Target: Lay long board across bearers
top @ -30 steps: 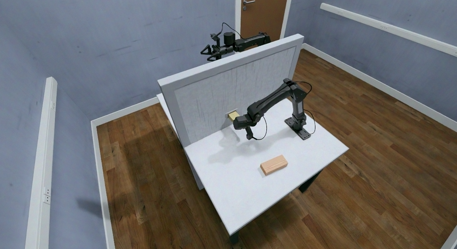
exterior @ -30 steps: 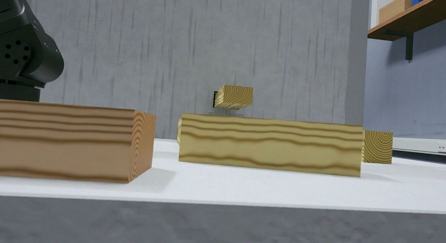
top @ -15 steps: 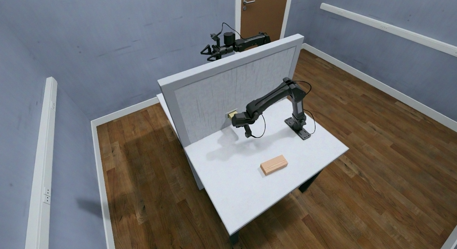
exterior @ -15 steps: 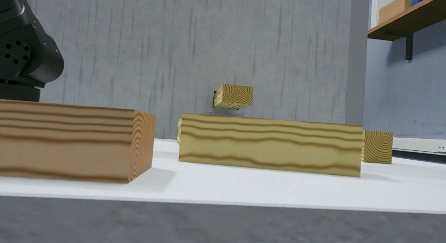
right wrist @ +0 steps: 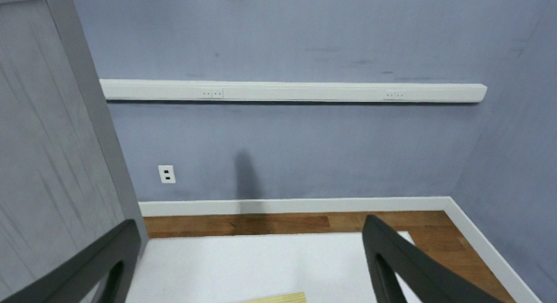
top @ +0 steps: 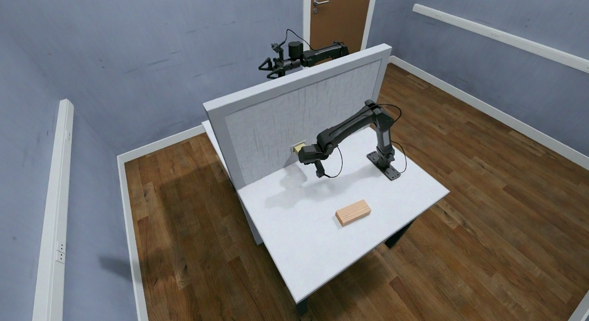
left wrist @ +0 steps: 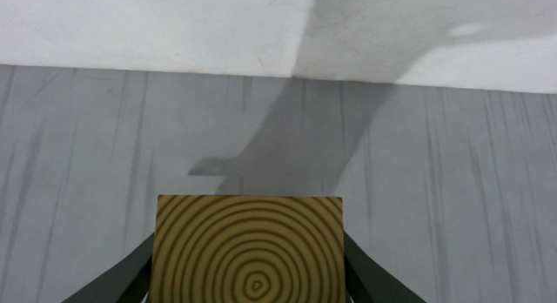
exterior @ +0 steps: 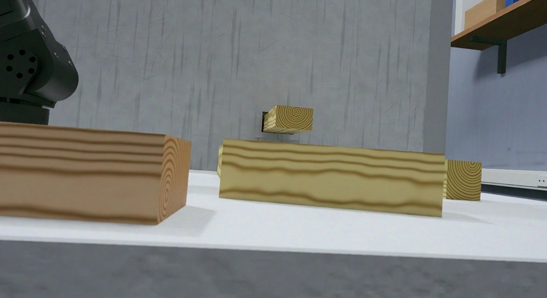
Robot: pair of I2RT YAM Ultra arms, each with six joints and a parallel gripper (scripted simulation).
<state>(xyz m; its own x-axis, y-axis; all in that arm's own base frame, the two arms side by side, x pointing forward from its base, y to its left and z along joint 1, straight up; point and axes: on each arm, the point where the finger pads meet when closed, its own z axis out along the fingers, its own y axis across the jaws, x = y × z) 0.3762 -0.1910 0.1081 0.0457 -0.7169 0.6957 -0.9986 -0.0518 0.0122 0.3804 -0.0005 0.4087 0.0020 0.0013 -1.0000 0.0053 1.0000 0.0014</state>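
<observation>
From the top view, count 1 light brown block point(top: 353, 212) at 5 o'clock on the near part of the table point(top: 296, 245) point(exterior: 267, 229) point(left wrist: 130, 29) point(right wrist: 218, 259). Beyond it, your left gripper point(top: 304, 153) point(left wrist: 252, 223) is clamped on the 1 long board point(top: 299, 148) point(exterior: 294, 118) point(left wrist: 250, 246), its 2 fingers on opposite sides near the board's end. The board runs into the 1 slot point(top: 292, 149) point(exterior: 263, 122) in the grey panel wall point(top: 267, 137) point(exterior: 191, 66) point(left wrist: 87, 142) point(right wrist: 52, 120). Over the wall, toward 12 o'clock, your right gripper point(top: 264, 72) point(right wrist: 254, 226) is wide open, 2 fingers apart, with nothing between them

In the exterior view, you have 2 blocks nearest: 1 reddish-brown block point(exterior: 80, 173) at 8 o'clock and 1 yellow block point(exterior: 330, 177) at 4 o'clock, both on the table. Behind the yellow block, a yellow block end point(exterior: 463, 180) shows at 3 o'clock and a thin yellow sliver point(exterior: 219, 161) at 9 o'clock from that block; you cannot tell whether they belong to 1 piece or 2. Farther off, just past 12 o'clock, the board's other end sticks out of the slot, above the table and resting on 0 blocks
</observation>
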